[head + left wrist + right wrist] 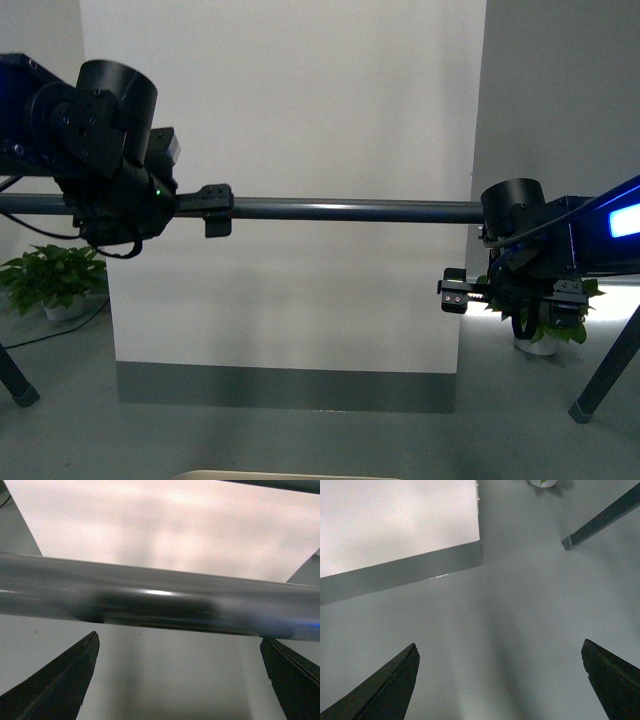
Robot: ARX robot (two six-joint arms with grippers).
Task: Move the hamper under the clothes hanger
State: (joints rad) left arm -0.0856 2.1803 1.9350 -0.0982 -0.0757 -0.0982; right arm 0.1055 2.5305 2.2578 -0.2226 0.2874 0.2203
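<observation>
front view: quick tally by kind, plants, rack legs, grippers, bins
potted plants: 2, one at the far left, one at the right
rack legs: 2, left and right
grippers: 2, left gripper, right gripper
hamper: 1, only its rim
total: 7

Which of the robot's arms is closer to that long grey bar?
The left. Its gripper sits right at the bar, fingers open. The right gripper hangs below the bar's right end, open over bare floor.
</observation>
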